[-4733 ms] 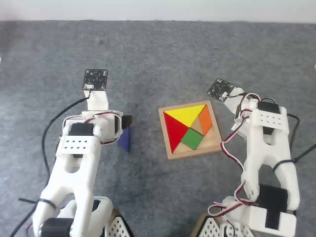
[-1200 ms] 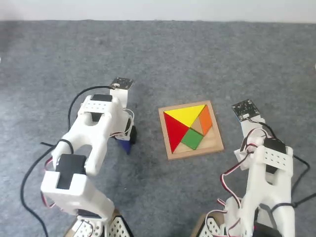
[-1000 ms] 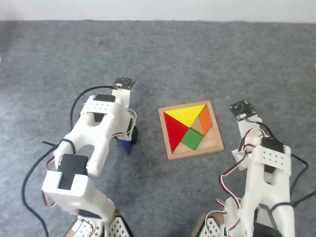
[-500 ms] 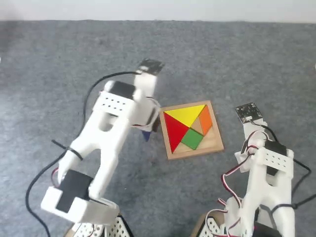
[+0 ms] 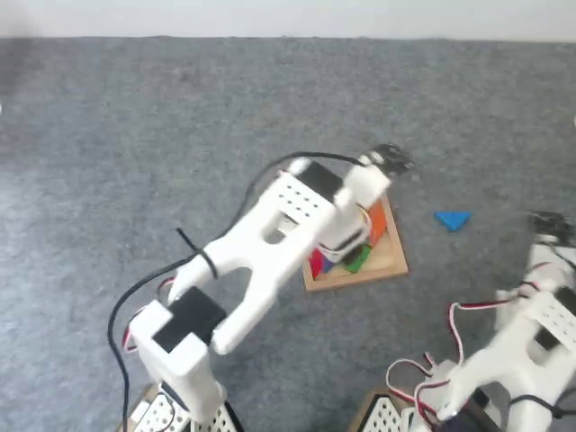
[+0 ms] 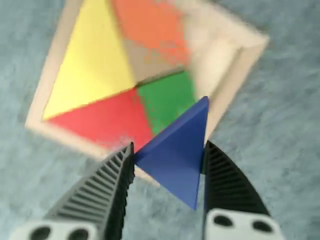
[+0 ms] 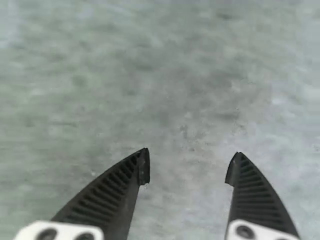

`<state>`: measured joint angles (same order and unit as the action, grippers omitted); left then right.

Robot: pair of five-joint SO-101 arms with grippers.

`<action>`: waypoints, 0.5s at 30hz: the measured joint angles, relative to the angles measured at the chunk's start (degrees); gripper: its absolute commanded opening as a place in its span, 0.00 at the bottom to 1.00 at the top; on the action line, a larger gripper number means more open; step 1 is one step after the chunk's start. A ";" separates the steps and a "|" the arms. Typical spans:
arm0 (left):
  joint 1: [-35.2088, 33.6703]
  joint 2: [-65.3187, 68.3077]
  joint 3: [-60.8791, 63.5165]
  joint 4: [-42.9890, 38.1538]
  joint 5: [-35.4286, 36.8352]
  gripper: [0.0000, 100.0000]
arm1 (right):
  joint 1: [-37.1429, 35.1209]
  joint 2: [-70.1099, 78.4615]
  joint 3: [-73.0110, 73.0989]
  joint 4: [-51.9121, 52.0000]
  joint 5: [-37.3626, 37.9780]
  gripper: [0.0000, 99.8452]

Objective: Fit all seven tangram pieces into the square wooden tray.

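Your left gripper is partly open, and its two fingers squeeze the dark blue triangle by its sides. It hangs over the near edge of the wooden tray, just above the green piece and the red piece.

To do this step well, I think you should go slow. Find the bare wood spot next to the green piece and the orange piece. Turn the triangle so its long side lines up with the edge of that spot. Keep it flat and bring it straight down. Let go only when it sits inside the rim. If it lands on the green piece, it may tip or push the others out of place.

Your right gripper is partly open and holds nothing. It hangs over bare carpet. A light blue triangle lies on the carpet, apart from the tray, and it needs a home too.

From above, the left arm covers most of the tray, but the bare wood by the green and orange pieces still shows there. The far corner of the tray is fuzzy. The small brown patch by the yellow piece could be wood or a piece; I cannot tell.
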<state>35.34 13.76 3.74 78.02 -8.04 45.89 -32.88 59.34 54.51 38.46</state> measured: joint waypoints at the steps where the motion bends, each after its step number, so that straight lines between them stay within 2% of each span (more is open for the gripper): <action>1: 0.70 0.35 -0.18 -0.97 0.79 0.17 | 0.62 0.00 -0.18 0.00 0.26 0.27; 15: 1.41 6.95 -0.35 -12.57 18.02 0.17 | 0.88 0.00 -0.35 0.00 0.88 0.27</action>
<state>36.75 20.70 3.38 65.45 9.98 46.77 -32.88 58.99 54.51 39.34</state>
